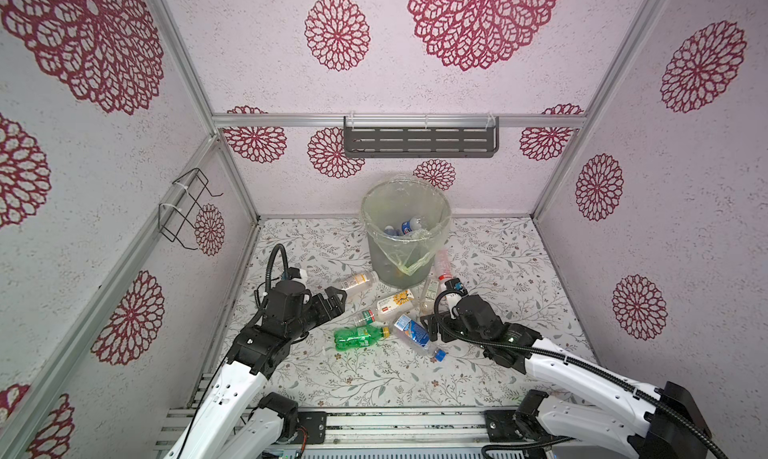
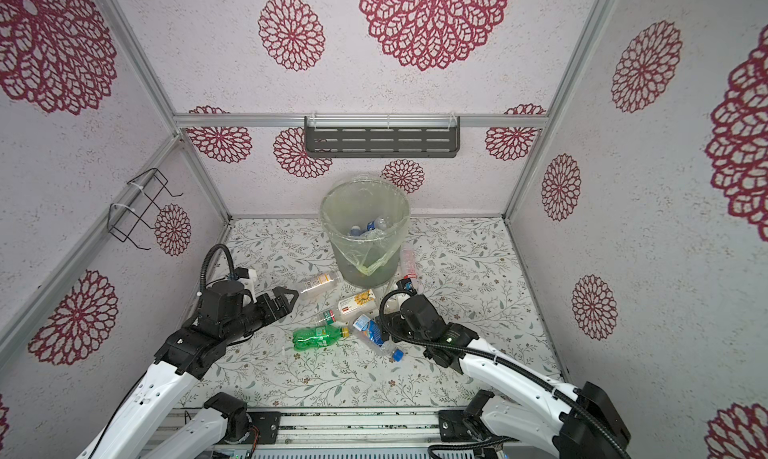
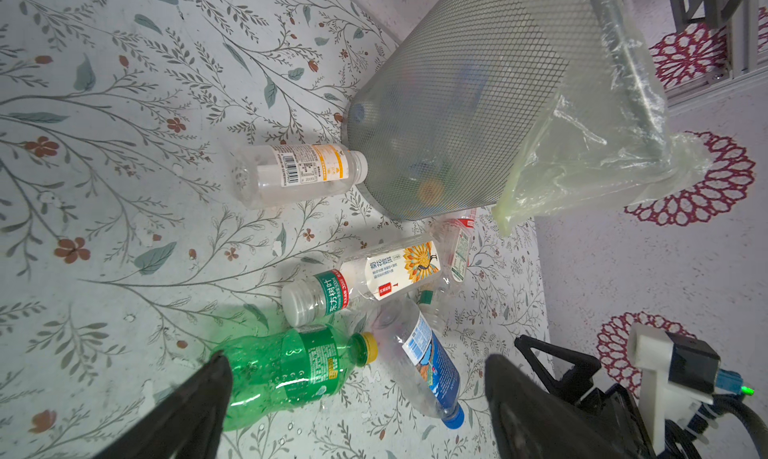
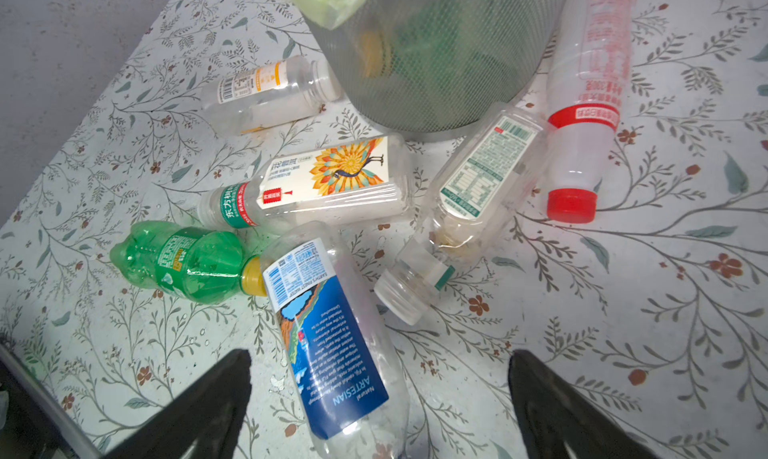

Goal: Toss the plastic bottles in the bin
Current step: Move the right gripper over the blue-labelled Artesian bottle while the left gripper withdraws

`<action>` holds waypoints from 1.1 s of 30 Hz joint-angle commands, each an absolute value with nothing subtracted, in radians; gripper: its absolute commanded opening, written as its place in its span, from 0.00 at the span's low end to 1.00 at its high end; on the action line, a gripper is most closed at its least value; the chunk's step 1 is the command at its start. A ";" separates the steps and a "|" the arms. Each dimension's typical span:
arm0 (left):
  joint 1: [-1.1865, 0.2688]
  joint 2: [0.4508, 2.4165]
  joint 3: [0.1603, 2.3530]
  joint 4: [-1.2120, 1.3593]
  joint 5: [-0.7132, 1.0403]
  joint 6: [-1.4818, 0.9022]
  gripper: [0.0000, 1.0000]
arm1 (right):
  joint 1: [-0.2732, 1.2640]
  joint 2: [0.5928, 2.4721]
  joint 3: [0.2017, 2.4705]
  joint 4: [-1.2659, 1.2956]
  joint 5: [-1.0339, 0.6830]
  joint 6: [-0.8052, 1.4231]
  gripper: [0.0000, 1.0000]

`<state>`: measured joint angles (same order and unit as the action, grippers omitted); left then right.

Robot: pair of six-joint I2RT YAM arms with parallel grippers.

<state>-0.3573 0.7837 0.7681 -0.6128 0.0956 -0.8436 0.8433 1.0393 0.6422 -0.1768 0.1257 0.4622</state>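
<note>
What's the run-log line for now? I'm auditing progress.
left gripper: open, empty | right gripper: open, over blue-label bottle | bin: upright, bottles inside | table: six bottles lying

**Hidden, Cut Off, Unclear**

- Bin: contents blurred behind mesh and bag; number not to be told. Rim cut by the edge in both wrist views.
- Blue-label bottle: cap end cut by the right wrist view's edge.
- Red-cap bottle: base likewise cut off.
- Clear bottle: partly behind right arm in both top views.
- Right pincer: mostly under its own wrist there.
- Left pincer: fingers blurred, cut by the left wrist view's edge.
</note>
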 commanded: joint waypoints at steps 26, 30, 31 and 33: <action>-0.347 0.757 0.751 -0.620 0.077 -0.858 0.97 | 0.963 1.221 0.681 -0.133 0.128 0.309 0.99; -0.348 0.774 0.761 -0.620 0.073 -0.854 0.97 | 0.966 1.244 0.683 -0.129 0.128 0.297 0.99; -0.347 0.780 0.763 -0.620 0.074 -0.853 0.97 | 0.965 1.251 0.681 -0.124 0.125 0.297 0.99; -0.347 0.791 0.765 -0.616 0.075 -0.852 0.97 | 0.968 1.261 0.678 -0.117 0.121 0.294 0.99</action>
<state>-0.3573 0.7799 0.7544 -0.6262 0.0841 -0.8577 0.9585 1.2556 0.6415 -0.1379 0.1089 0.3241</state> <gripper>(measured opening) 0.973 0.991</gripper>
